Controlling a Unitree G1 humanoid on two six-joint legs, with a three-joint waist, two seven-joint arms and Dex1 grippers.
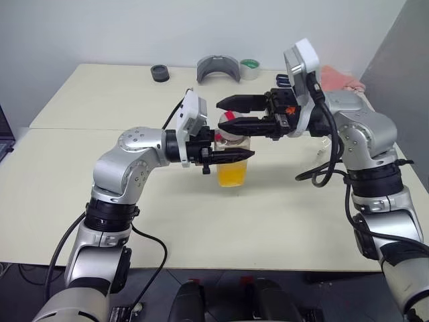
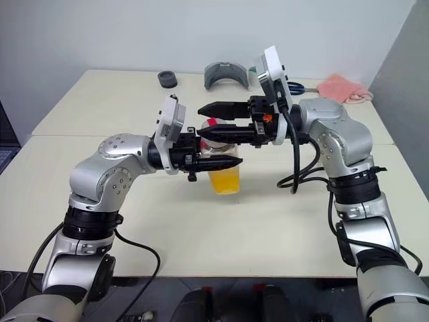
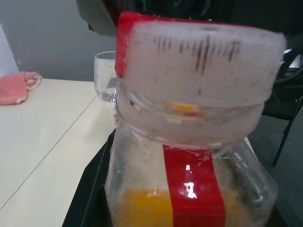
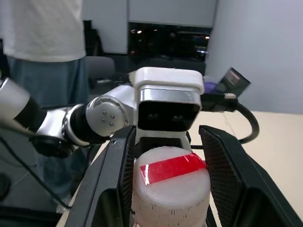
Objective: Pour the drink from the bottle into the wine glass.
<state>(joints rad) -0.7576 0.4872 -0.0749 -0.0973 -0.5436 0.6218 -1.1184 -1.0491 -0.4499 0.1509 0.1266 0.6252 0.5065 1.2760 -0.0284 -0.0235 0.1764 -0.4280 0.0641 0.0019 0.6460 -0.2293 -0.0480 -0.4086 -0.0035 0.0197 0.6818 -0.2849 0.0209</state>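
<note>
Left gripper (image 1: 231, 157) reaches in level from the left, fingers clamped tight on the body of the bottle (image 1: 234, 159), over mid-surface, a bit right of centre. Bottle upright, drink (image 1: 232, 173) orange-yellow in its lower part, bottom well above the surface (image 1: 100, 194). Red-and-white label strip (image 3: 194, 189) runs up the side facing the left wrist camera. Cap (image 4: 171, 182) whitish with a red strip across the top, on the bottle. Right gripper (image 1: 226, 114) comes in level from the right, higher, fingers part open, one either side of the cap; contact with the cap can't be told. Wine glass (image 3: 105, 76) stands on the surface beyond the bottle in the left wrist view, looks empty. Far edge, left to right: black ring (image 1: 160, 73), grey curved piece (image 1: 218, 68), tape roll (image 1: 250, 68), pink cloth (image 1: 343, 79). Person in white top (image 4: 45, 33) standing in the background of the right wrist view.
</note>
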